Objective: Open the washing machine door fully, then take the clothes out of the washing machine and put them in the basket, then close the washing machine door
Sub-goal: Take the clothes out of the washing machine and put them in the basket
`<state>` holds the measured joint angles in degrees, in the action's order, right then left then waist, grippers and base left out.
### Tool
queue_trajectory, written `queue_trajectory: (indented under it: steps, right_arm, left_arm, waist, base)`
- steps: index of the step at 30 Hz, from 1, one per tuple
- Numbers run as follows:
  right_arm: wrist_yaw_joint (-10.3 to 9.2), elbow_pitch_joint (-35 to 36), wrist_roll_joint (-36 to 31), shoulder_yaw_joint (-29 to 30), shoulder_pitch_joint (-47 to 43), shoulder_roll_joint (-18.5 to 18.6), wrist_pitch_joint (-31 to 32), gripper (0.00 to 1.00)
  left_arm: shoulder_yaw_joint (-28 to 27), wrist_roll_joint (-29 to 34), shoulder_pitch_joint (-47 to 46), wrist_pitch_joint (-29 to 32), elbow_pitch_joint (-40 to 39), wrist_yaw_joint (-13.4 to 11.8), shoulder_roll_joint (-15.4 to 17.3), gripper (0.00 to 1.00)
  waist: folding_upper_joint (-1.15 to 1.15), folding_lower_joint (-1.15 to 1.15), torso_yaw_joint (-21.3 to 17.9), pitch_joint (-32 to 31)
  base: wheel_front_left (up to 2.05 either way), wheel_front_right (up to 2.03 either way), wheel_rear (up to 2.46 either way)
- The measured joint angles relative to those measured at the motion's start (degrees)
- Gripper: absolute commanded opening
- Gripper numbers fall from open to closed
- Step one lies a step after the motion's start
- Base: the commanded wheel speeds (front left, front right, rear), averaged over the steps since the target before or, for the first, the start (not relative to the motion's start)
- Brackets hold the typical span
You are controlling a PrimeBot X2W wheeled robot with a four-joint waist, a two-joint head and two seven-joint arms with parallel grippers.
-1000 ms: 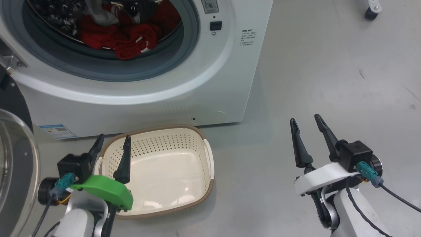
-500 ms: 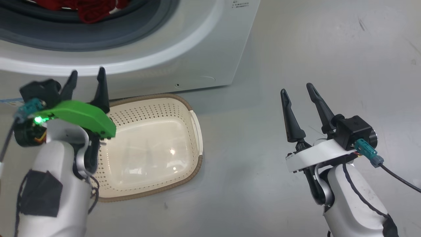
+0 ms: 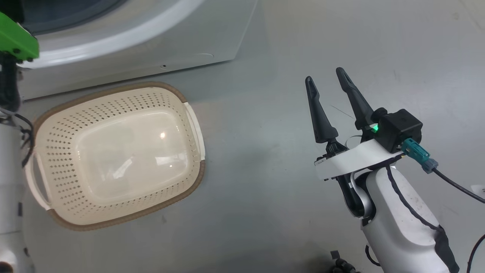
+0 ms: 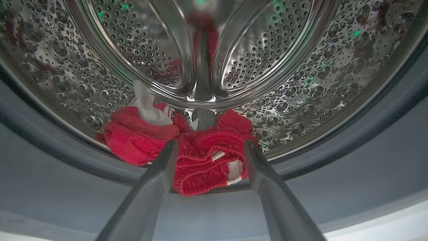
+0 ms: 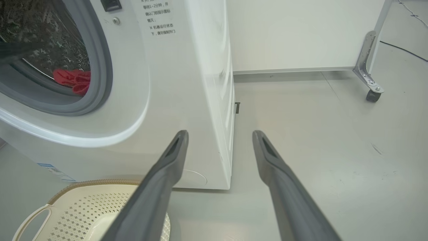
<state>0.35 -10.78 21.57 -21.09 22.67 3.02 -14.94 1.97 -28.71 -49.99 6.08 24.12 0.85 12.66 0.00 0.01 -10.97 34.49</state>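
The red clothes (image 4: 187,154) with white trim lie at the bottom front of the steel drum, against the grey gasket. My left gripper (image 4: 210,144) is open and points into the drum mouth, its fingertips on either side of the heap, just short of it. The white washing machine (image 3: 125,49) stands at the top of the head view; its door is out of view. The cream basket (image 3: 193,125) sits on the floor in front of it with nothing in it. My right gripper (image 3: 323,75) hangs open over the bare floor, to the right of the basket. Red clothes (image 5: 73,80) also show through the drum mouth.
The grey floor (image 3: 265,212) spreads around the basket and under the right arm. In the right wrist view a white wall panel (image 5: 301,33) stands behind the machine, and a metal leg with a caster (image 5: 371,95) rests at the far right.
The head camera has tilted down, so the drum mouth has left the head view. My left arm has moved toward the drum, out of the head view's upper left. The right gripper has moved down a little.
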Motion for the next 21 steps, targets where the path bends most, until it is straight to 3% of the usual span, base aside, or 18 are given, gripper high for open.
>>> queue_trajectory:
  steps: [14,21]
  right_arm:
    - [-0.51,0.0,3.7,-4.4,1.7,0.0,0.0,1.0]
    - [-1.1,0.1,4.2,-5.2,1.7,-0.1,0.0,1.0]
  left_arm:
    - [-3.1,-0.4,-9.7,5.0,8.6,0.0,6.4,1.0]
    - [-2.8,-1.1,-13.7,10.8,12.3,0.8,8.2,1.0]
  waist:
    - [0.0,0.0,-7.9,3.4]
    - [0.0,-0.01,-10.7,4.4]
  base:
    - [0.0,0.0,0.0]
    - [0.0,0.0,0.0]
